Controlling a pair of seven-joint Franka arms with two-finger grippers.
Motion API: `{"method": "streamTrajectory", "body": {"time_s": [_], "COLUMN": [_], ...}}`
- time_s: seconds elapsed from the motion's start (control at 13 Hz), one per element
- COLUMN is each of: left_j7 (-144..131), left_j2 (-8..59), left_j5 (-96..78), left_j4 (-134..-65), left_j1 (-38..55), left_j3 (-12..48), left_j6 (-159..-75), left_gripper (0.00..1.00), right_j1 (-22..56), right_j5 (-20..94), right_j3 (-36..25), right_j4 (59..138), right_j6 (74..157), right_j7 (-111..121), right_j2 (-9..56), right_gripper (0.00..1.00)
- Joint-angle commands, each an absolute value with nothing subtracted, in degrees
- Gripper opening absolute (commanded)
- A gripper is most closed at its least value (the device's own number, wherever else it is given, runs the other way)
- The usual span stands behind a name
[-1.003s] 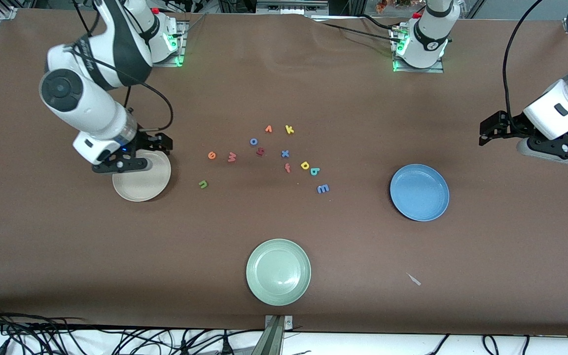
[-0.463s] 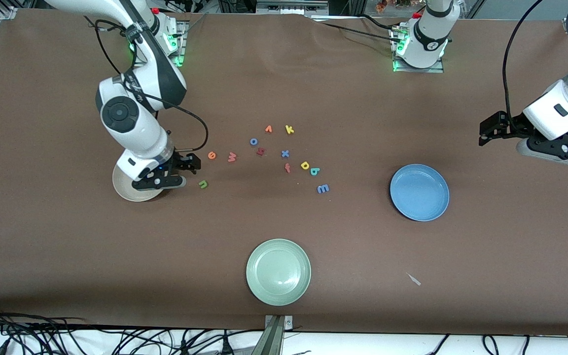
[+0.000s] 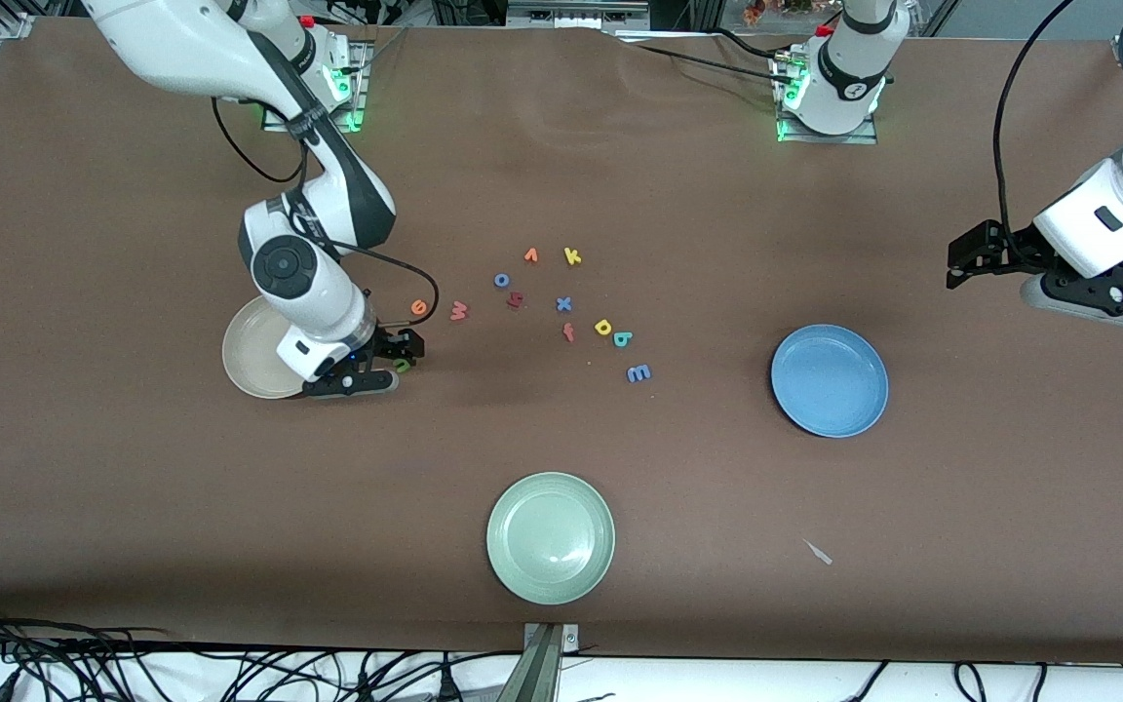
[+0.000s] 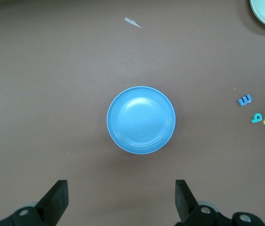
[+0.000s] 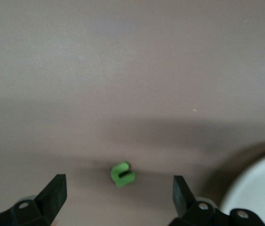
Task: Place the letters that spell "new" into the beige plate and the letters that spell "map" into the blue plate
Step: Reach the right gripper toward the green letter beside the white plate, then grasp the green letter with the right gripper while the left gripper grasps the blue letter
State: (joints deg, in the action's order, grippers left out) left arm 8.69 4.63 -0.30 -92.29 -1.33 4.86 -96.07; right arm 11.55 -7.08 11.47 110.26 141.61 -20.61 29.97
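The green n (image 5: 123,173), a tiny foam letter, is seen flat on the brown surface (image 3: 620,458) beside the beige plate (image 3: 248,359); the right tool (image 3: 398,359) is poised over it, spread wide and empty, while the left tool (image 4: 121,203) is held open, waiting above the blue plate (image 4: 141,120).

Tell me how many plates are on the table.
3: the beige plate under the right arm, the blue plate toward the left arm's end, and the pale green plate nearest the front camera.
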Motion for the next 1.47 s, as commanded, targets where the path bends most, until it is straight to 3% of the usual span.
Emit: {"method": "streamTrajectory", "body": {"time_s": [0.0,0.39,0.62,1.0,1.39], "left_j7": [8.9,8.8,8.4,-11.2,-31.0], "left_j2": [5.2,8.6,16.5,24.5,30.7], "left_j5": [-0.2,0.2,-0.1,-0.1,-0.6], "left_j4": [-91.1,-90.8,-90.6,-88.9,-88.9], "left_j1": [-1.3,0.8,6.9,16.9,24.0], "left_j3": [5.0,5.1,5.1,5.1,5.2], "left_j6": [-95.4,-94.5,-95.8,-105.8,-114.1], "left_gripper": [1.0,1.0,1.0,1.0,1.0], "right_j1": [12.1,12.8,12.8,12.8,12.9], "right_j5": [-8.3,-9.0,-9.1,-9.1,-9.1], "right_j3": [11.4,11.3,11.2,10.7,10.7], "right_j4": [108.9,110.1,111.4,112.5,112.6], "right_j6": [143.3,142.9,142.9,143.2,144.1], "right_j7": [-22.0,-24.3,-24.4,-24.5,-24.5], "right_j2": [32.6,32.6,32.6,32.6,33.5], "right_gripper": [1.0,0.96,0.91,0.87,0.7]}}
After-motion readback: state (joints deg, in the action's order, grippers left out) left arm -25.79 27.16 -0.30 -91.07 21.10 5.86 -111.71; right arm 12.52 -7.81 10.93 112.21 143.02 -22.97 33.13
